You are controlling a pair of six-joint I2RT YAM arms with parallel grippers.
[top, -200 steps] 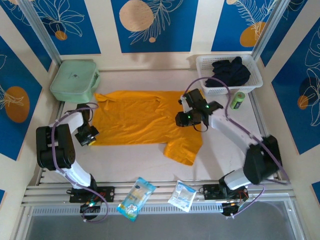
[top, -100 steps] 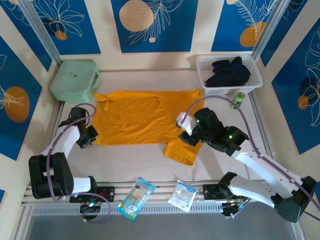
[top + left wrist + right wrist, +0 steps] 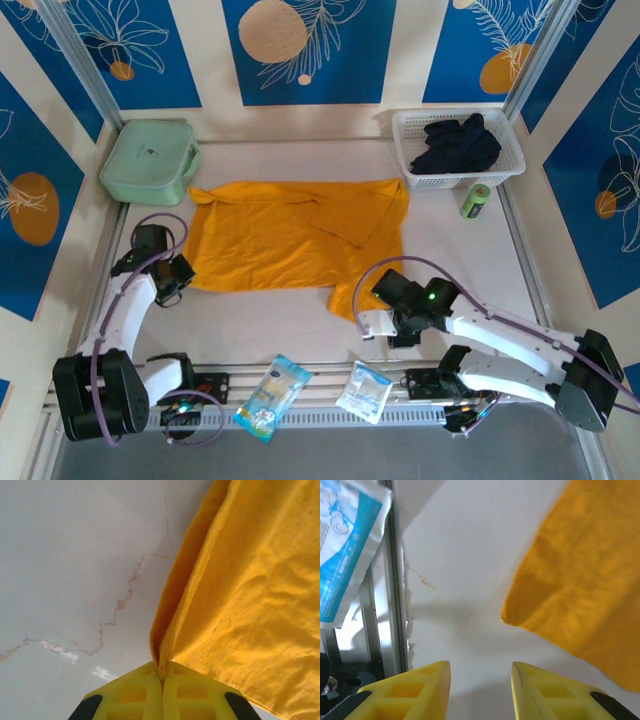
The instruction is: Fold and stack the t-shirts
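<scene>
Left wrist | left gripper [image 3: 162,674] pinching t-shirt [image 3: 250,580] edge | right gripper [image 3: 480,669] spread, t-shirt corner just ahead

T-shirt [image 3: 250,605] and packet [image 3: 345,545], both partly beyond wrist-view edges.

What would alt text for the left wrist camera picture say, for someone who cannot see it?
The yellow plastic left gripper, shut, pinches the folded edge of a bright orange-yellow cloth t-shirt that spreads up and right. Beneath lies a pale grey table marked with thin brownish cracks.
</scene>
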